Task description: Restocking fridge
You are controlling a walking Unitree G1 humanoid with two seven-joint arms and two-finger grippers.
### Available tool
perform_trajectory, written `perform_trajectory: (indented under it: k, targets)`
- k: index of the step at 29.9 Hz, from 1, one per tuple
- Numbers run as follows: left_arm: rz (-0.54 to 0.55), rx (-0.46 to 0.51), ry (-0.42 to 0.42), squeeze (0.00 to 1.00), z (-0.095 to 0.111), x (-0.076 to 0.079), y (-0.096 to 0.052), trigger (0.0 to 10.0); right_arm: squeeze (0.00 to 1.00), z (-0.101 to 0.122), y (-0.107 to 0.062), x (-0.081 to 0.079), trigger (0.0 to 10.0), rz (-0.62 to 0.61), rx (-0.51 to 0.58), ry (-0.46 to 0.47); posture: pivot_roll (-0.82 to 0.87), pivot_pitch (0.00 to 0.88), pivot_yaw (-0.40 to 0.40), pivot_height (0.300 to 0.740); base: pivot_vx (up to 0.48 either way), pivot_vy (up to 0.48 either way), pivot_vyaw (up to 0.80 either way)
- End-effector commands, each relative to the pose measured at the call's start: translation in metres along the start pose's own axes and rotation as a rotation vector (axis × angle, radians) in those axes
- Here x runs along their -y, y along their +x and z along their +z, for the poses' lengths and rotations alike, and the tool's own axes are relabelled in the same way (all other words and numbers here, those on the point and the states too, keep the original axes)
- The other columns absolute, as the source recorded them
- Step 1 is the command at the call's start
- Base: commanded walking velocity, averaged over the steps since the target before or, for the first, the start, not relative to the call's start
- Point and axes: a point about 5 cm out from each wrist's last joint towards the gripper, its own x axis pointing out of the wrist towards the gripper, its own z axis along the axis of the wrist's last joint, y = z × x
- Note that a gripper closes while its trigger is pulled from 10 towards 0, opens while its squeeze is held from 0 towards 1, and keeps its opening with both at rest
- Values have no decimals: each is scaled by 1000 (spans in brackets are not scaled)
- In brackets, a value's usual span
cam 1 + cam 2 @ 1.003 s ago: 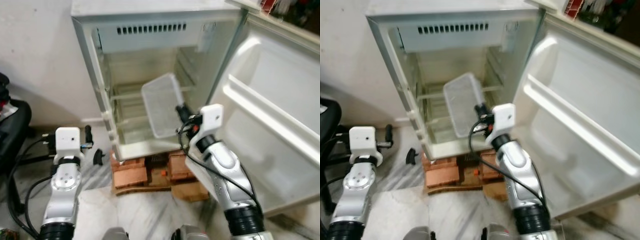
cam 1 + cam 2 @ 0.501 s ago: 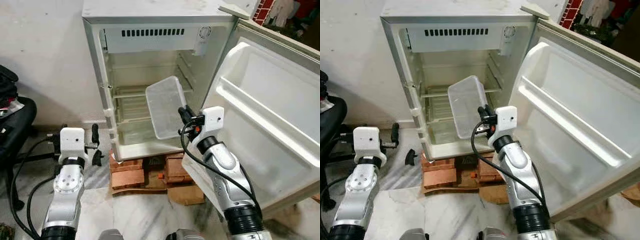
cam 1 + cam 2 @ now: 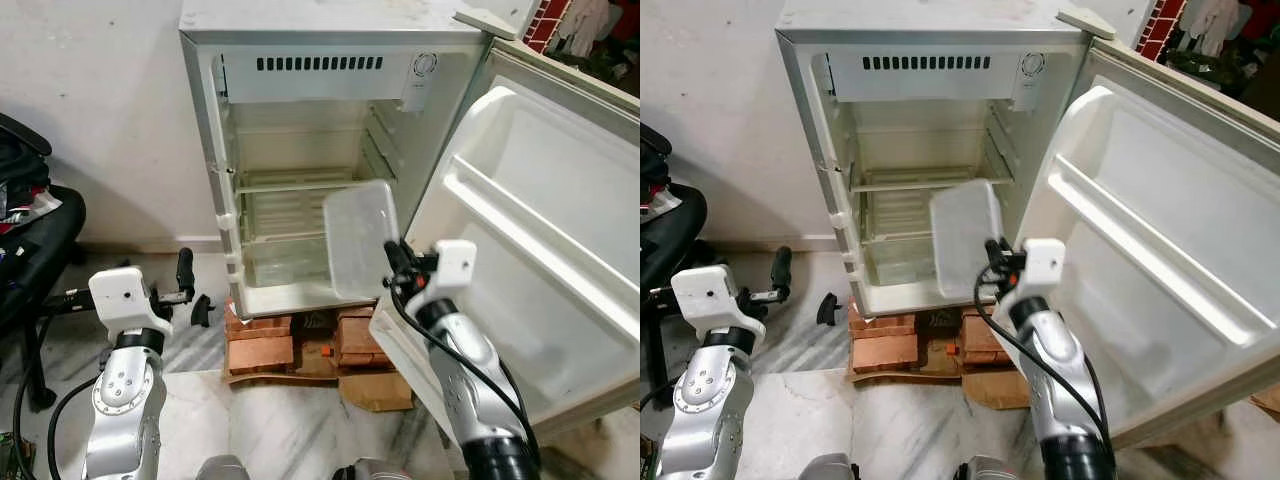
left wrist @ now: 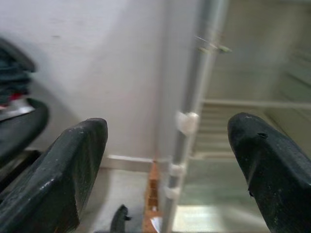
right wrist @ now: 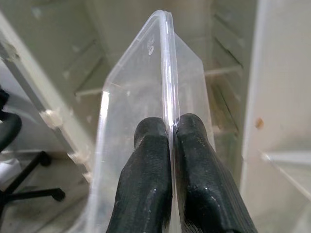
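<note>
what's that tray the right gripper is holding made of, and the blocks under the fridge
Tray: looks like thin translucent plastic with a frosted finish; the fridge shelves show faintly through it. Blocks: probably fired clay bricks, matte reddish-orange with rough, chipped edges.

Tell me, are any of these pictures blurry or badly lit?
Left and right eye views: evenly lit and sharp; the open fridge and clear plastic container read well. Left wrist view: the left end effector looks fairly sharp, the background blurred. Right wrist view: the right end effector is sharp, the background hazy.
</note>
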Motion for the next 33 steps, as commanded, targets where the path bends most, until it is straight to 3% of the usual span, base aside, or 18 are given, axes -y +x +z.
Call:
perform_trajectory:
  k: [1, 9, 24, 33]
  targets:
    - [-53, 5, 14, 0, 2, 8, 0, 10000, 0, 10, 2, 0, 10000, 4, 37, -2, 59, 0, -47, 740, 0, 0, 0]
    - [-75, 3, 66, 0, 4, 4, 0, 10000, 0, 16, 4, -6, 10000, 30, 61, -37, 56, 14, -40, 740, 186, 0, 0]
    - [-63, -14, 51, 0, 1, 5, -5, 10000, 0, 18, 4, -13, 10000, 88, 48, -69, 47, 39, -55, 740, 402, 0, 0]
    - [-62, -20, 47, 0, 1, 4, -5, 10000, 0, 16, 4, -18, 10000, 105, 39, -70, 52, 46, -53, 740, 304, 344, 0]
